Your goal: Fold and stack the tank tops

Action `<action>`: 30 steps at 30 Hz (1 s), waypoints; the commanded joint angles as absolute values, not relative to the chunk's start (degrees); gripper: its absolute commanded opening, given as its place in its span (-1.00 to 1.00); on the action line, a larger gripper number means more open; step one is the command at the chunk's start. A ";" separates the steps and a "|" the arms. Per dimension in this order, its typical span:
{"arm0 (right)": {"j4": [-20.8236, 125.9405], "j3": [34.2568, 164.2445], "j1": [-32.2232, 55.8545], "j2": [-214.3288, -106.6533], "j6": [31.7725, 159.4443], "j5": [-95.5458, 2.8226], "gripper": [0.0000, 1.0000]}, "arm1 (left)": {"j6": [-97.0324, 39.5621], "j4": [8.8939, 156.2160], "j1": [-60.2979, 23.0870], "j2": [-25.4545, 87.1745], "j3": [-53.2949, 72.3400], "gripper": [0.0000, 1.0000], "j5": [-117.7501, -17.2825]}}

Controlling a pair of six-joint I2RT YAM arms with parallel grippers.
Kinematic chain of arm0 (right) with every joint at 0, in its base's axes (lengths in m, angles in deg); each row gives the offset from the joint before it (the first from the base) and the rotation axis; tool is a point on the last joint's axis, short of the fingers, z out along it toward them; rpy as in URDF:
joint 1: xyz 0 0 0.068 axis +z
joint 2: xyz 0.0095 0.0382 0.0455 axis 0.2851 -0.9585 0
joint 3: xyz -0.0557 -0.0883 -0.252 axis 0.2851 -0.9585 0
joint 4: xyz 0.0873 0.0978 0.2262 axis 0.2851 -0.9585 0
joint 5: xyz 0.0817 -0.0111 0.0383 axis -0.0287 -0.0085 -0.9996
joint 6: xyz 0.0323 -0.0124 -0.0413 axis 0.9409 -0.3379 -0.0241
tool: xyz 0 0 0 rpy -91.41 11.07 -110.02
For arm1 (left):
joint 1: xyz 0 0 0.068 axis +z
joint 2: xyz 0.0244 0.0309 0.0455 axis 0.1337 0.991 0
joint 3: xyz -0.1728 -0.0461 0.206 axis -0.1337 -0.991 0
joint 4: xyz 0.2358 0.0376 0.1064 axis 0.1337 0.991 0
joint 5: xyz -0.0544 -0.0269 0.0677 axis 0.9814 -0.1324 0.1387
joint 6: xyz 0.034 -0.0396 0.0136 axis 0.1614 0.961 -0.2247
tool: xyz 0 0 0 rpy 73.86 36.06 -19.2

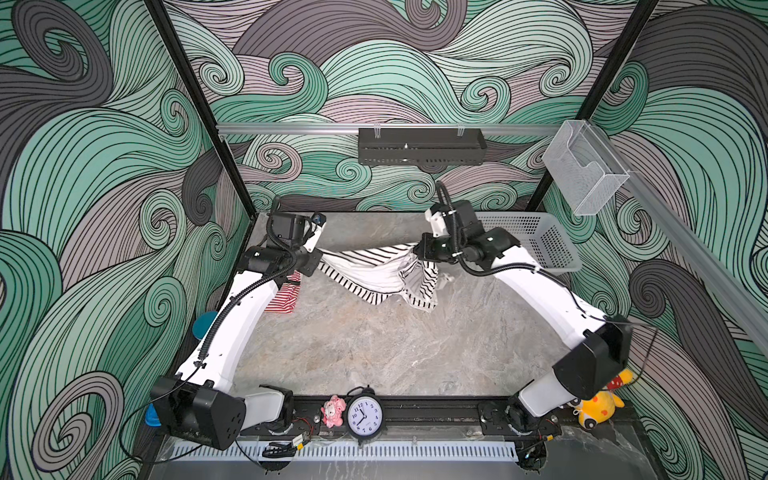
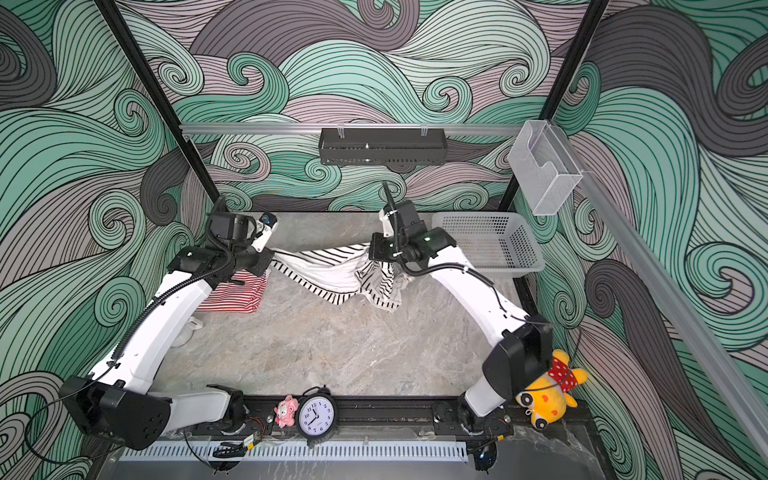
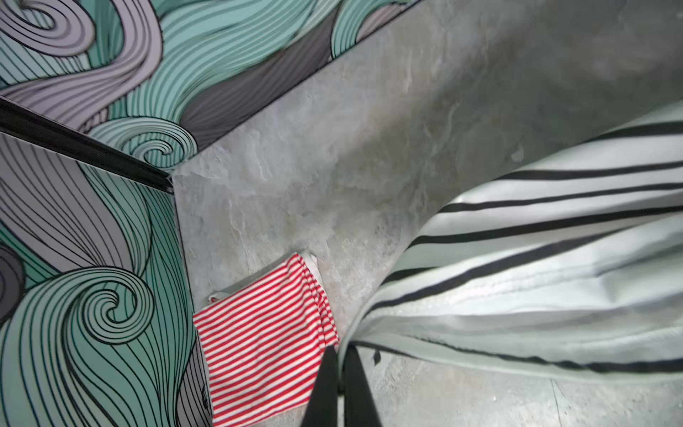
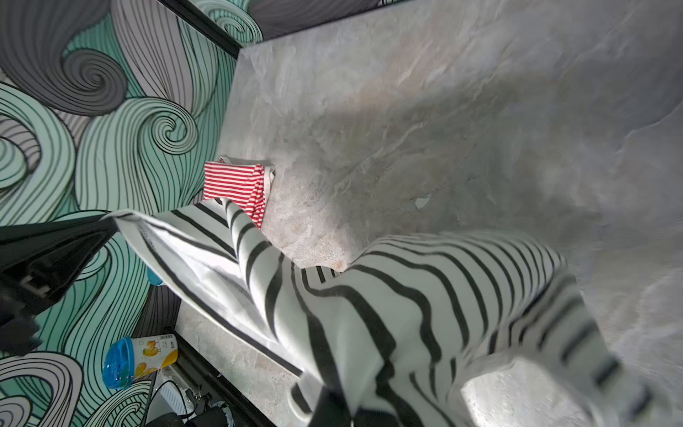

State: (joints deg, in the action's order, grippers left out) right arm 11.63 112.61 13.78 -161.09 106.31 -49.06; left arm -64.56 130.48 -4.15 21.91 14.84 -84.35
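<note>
The black-and-white tank top [image 1: 365, 270] hung in the air between the two arms, sagging in the middle above the back half of the counter [image 1: 374, 353], with its lowest folds close to the surface or brushing it; which one could not be told. The left fingers [image 3: 330, 373] were pressed together on a thin hem at one end. The right fingers [image 4: 332, 412] were clamped on a bunched, twisted wad at the other end, a little to the left of the basket [image 1: 552, 249]. The red-and-white tank top [image 2: 237, 295] lay already folded on the counter at the left, under the left arm and just beside the hanging cloth. The main risk seemed to be the lopsided hold. The right side gripped several gathered layers, so spreading the garment flat would probably leave a twist or a doubled corner. The left pinch sat on very little fabric, so a hard pull apart might slip the hem free and drop that end. Lowering while so close to the folded top might also drag the loose cloth across it and undo its fold.
</note>
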 commanded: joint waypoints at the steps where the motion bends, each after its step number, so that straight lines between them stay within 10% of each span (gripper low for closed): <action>1: 4.95 111.45 12.50 -161.10 103.43 -47.55 -1.00 | -63.21 129.07 -3.65 22.36 15.41 -1.00 -82.86; 10: 7.41 107.61 12.03 -172.34 100.30 -53.91 -0.97 | -67.25 128.70 -3.65 21.52 3.27 -1.00 -77.75; 15: 7.58 112.06 11.99 -180.76 99.24 -52.80 -0.55 | -66.93 132.95 -3.65 24.95 1.09 -1.00 -82.13; 30: 10.30 102.00 15.46 -172.31 100.86 -47.77 -0.18 | -66.79 132.89 -3.39 25.87 -2.72 -1.00 -83.05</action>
